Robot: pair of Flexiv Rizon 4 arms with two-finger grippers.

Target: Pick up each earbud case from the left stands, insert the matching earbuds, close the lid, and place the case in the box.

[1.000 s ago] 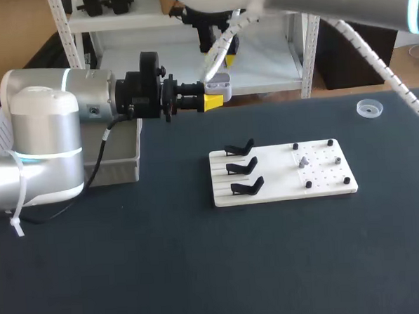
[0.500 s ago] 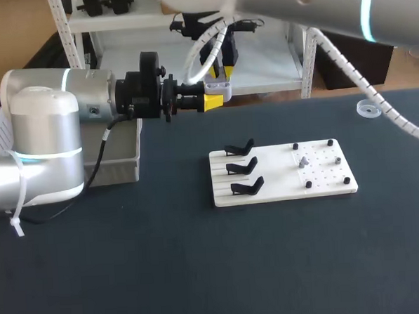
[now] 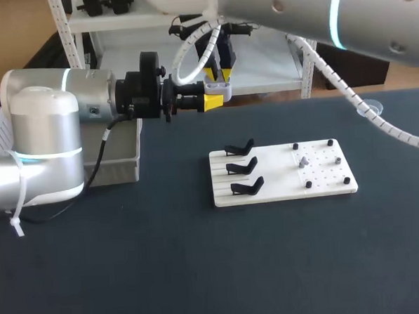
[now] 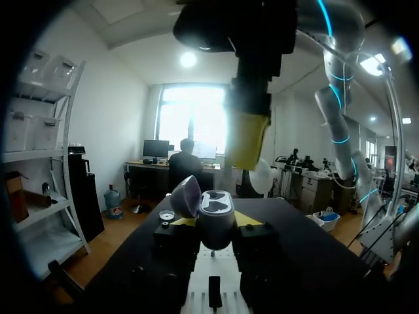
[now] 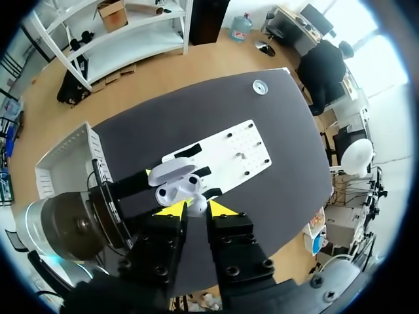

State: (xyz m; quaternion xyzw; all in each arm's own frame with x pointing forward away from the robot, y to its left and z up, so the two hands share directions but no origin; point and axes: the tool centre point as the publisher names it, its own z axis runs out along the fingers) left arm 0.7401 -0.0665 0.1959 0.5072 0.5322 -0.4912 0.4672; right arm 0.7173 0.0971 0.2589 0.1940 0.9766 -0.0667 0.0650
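Head view, three stands (image 3: 242,168), one open case (image 3: 218,86) (left claw (image 4: 216,221) gripping), right claw (image 5: 196,212) pinching earbud (image 5: 196,204)

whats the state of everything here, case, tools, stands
earbud case, lid open, held off the table
left tool, shut on the earbud case
right tool, shut on an earbud above the case
stands, all three empty
second earbud, resting on the white board
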